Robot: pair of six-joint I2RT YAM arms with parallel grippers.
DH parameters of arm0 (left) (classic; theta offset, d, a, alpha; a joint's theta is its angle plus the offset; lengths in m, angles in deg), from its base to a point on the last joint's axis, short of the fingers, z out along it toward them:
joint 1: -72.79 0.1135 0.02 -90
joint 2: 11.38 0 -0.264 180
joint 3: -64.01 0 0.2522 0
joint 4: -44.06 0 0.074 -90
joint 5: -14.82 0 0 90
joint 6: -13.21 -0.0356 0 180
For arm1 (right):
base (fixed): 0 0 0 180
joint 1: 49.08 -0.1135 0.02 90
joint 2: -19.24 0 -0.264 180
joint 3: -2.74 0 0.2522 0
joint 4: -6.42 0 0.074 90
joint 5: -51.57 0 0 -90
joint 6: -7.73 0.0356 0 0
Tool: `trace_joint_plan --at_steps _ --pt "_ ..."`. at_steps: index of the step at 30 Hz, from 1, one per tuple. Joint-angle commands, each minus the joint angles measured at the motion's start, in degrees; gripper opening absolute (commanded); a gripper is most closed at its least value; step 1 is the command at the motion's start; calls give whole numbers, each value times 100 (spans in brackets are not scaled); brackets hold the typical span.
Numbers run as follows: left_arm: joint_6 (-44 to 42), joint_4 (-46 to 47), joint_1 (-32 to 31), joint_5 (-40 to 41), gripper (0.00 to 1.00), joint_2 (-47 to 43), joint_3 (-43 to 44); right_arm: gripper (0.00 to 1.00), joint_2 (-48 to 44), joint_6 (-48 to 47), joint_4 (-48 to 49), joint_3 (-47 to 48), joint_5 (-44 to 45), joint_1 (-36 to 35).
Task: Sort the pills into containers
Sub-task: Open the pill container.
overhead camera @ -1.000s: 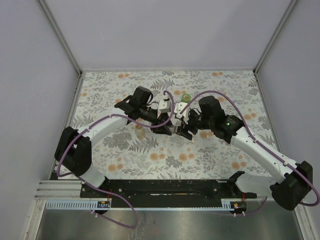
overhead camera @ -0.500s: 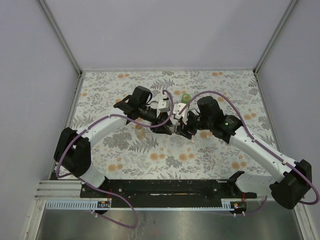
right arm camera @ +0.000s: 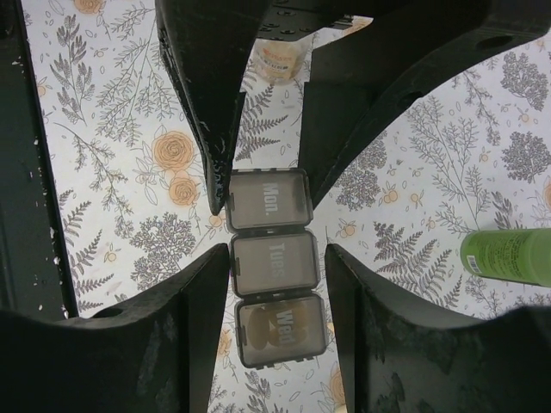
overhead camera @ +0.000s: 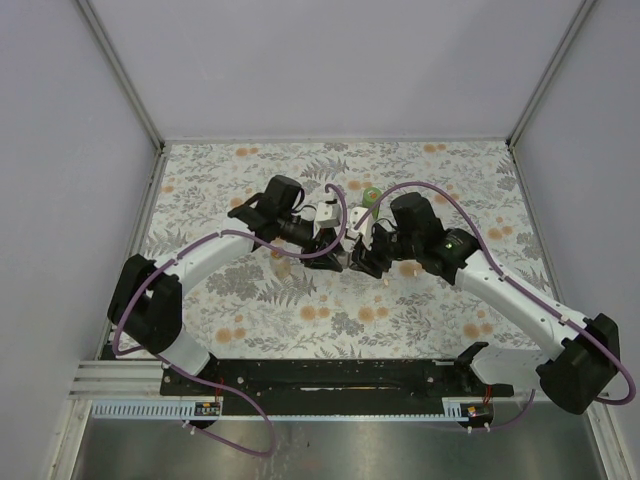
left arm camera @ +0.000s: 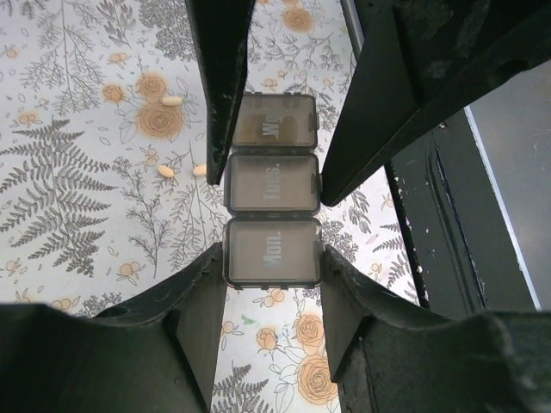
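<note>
— Over the middle of the table (overhead camera: pixel 250 320), where does the pill organizer (left arm camera: pixel 272 185) sit relative to the two hands?

— Between both of them. It is a smoky strip with three lidded compartments in view, marked Mon., Tues. and Wed., and the arms meet over it from opposite sides.

— What does the left hand (left arm camera: pixel 273 258) have?

— It is partly closed on the Mon. compartment (left arm camera: pixel 273 252), with a finger pressed against each side. In its wrist view the strip runs straight away from the camera, with Mon. nearest and Wed. farthest.

— And the right hand (right arm camera: pixel 277 254)?

— Its fingers flank the Tues. compartment (right arm camera: pixel 275 258), just beside the left hand's hold. They stand partly apart and very close to both sides. I cannot tell whether they actually press on it.

— Is the strip resting on the table or lifted off it?

— It is lifted off the table.

— Is anything inside?

— The Wed. compartment (right arm camera: pixel 277 331) shows pale rounded shapes through its lid. I cannot tell for the other two.

— And nearby?

— Three pale oblong pills (left arm camera: pixel 172 101) lie loose on the floral table. In the left wrist view they are to the left of the strip, with one of them near the right hand's fingertip. A green bottle (right arm camera: pixel 508 256) sits at the right edge of the right wrist view, well apart from the organizer.
</note>
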State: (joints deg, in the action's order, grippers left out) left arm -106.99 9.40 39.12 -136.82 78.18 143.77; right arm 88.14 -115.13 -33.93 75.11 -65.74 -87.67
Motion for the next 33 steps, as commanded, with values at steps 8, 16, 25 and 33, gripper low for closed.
trace_joint_plan --at_steps 8,16,25,33 --pt "-312 271 -52 -31 0 -264 -245 56 62 148 -83 362 -205 -44" --pt "-276 289 -61 -49 0 -281 -245 55 123 219 -127 371 -301 -35" --pt "31 342 -34 -207 0 -141 -70 71 -44 228 5 160 -187 -35" --pt "128 333 1 -453 0 -184 -43 63 88 131 -162 195 -222 -35"
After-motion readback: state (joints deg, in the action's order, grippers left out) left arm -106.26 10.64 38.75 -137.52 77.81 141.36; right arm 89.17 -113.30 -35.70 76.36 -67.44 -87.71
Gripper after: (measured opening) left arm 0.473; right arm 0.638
